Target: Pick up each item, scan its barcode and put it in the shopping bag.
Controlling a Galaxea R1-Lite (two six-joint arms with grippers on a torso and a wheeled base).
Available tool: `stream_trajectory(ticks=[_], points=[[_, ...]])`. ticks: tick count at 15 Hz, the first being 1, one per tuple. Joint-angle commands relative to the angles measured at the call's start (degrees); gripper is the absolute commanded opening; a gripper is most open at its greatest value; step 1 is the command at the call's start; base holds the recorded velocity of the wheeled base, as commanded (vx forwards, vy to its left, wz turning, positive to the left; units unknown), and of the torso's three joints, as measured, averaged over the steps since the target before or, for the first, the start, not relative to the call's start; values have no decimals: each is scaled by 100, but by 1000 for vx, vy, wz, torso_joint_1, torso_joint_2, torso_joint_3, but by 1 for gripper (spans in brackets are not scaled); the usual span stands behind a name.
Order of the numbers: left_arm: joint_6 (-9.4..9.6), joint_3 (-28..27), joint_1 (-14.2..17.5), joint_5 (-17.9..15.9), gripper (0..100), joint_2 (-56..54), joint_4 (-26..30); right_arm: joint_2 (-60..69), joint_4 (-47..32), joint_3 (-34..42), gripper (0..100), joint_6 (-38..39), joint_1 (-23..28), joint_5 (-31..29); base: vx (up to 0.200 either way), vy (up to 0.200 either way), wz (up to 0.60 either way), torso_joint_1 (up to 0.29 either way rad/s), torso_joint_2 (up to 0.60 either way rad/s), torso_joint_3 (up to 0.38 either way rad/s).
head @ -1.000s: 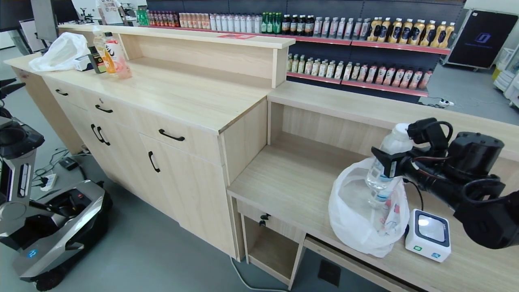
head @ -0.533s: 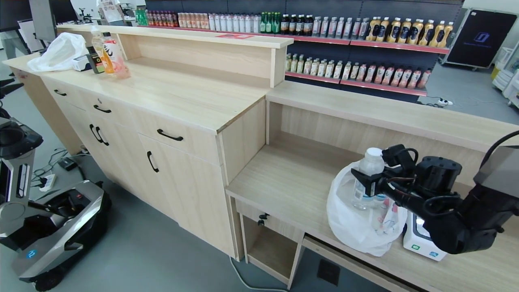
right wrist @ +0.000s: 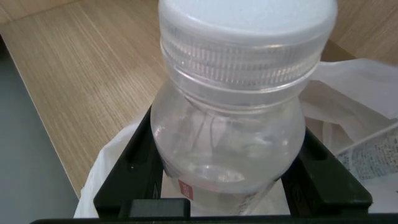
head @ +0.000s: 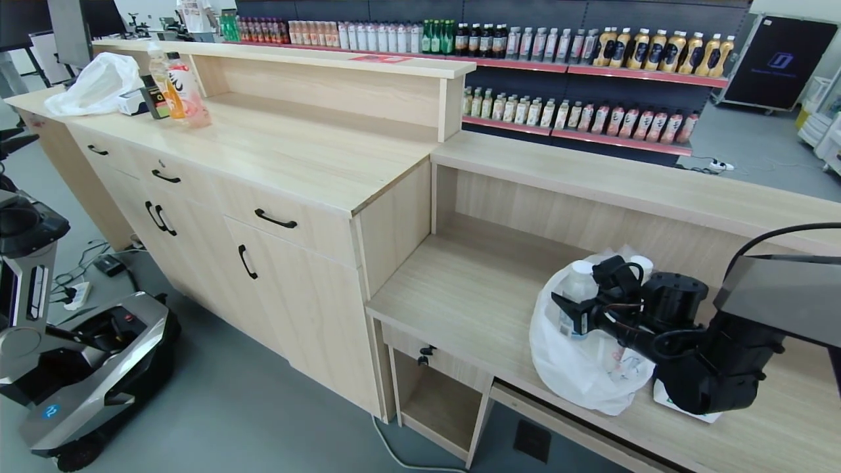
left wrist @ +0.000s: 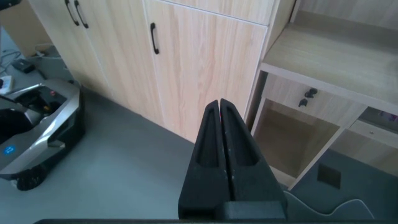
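A clear water bottle (head: 573,289) with a white cap stands upright in the mouth of the white shopping bag (head: 578,355) on the low counter. My right gripper (head: 585,309) is shut on the bottle's body. From the right wrist the bottle (right wrist: 230,124) sits between the black fingers (right wrist: 140,162), with the bag (right wrist: 348,106) under and around it. A second white cap (head: 640,264) peeks out of the bag behind the wrist. The white scanner (head: 677,402) is mostly hidden behind my right arm. My left gripper (left wrist: 221,134) hangs shut over the grey floor, empty.
The upper counter (head: 263,148) at the left carries two bottles (head: 179,82), a small box and another white bag (head: 95,82). Shelves of drinks (head: 525,72) line the back. Another robot base (head: 79,355) stands on the floor at the left.
My right gripper has lowered the bottle down and leftward into the bag; only its top now stands above the rim. The arm now covers most of the scanner.
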State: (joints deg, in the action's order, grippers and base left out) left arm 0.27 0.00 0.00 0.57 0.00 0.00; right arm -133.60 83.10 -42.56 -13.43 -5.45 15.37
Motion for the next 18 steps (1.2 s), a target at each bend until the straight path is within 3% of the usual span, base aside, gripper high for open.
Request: stream_trajectory(ticks=[1,12,13,18], points=[[0,0,0,4,0,0,0,-290,30,-227,0,-28,-9,1,0,0,0,0,0,0],[0,0,0,4,0,0,0,-545,171,-25,0,-45,26,1,0,0,0,0,0,0],[0,0,0,4,0,0,0,-527,171,-25,100,-45,53,10,0,0,0,0,0,0],[0,0,0,4,0,0,0,238,66,186,100,-28,123,10,0,0,0,0,0,0]])
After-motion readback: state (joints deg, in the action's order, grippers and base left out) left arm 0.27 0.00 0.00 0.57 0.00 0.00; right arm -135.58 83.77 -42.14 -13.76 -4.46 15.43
